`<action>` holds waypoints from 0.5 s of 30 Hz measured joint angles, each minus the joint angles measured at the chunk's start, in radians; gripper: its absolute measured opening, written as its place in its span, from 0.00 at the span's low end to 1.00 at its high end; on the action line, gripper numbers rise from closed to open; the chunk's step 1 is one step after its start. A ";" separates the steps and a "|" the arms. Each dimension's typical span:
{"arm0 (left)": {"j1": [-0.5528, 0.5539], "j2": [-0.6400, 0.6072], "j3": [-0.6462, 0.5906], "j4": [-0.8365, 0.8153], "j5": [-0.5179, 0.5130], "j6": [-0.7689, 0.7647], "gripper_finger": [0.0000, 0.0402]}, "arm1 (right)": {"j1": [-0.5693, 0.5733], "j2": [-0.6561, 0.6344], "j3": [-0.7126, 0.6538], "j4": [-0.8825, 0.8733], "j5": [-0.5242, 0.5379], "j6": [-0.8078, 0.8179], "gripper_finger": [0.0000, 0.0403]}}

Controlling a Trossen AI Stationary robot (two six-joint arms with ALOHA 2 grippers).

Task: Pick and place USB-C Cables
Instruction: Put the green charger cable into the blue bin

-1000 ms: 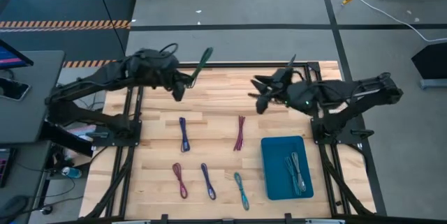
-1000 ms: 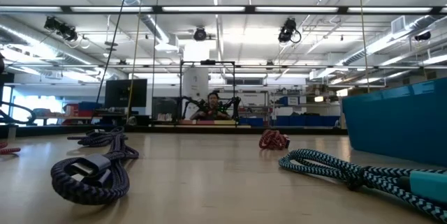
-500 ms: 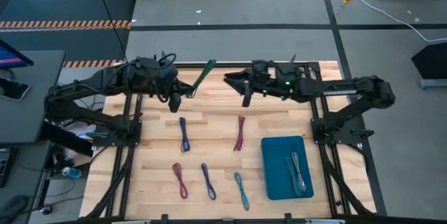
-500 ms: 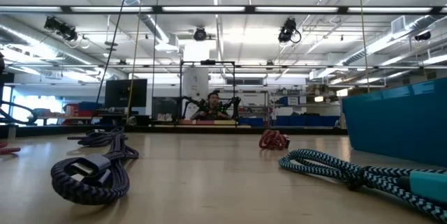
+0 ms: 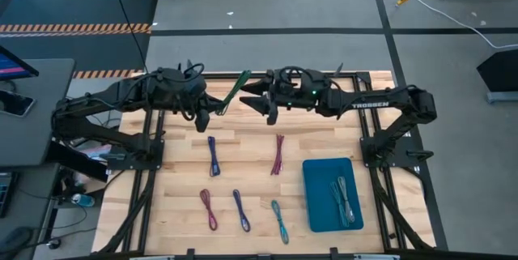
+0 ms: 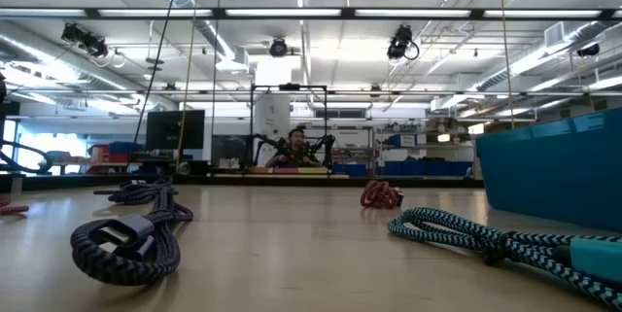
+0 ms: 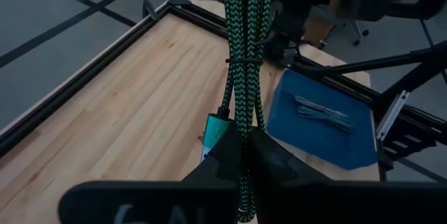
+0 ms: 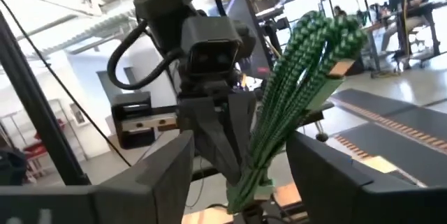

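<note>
Above the wooden table (image 5: 243, 142), the green cable (image 5: 235, 87) is pinched by the left gripper (image 5: 208, 112); the spread right gripper (image 5: 263, 108) should be closed squarely around its free end before release.

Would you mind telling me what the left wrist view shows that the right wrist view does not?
Only the left wrist view shows the blue tray holding two grey cables. Only the right wrist view shows the left gripper head-on, with the right gripper open around it. Both show the green cable gripped by the left gripper.
</note>
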 joint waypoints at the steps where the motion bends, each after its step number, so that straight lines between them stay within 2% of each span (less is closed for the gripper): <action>1: 0.000 0.000 0.000 0.001 0.000 0.000 0.03 | -0.004 0.000 0.001 0.000 0.000 -0.007 0.59; 15: -0.026 0.000 0.000 0.032 -0.003 -0.026 0.03 | -0.098 0.001 0.001 -0.010 -0.040 -0.017 0.59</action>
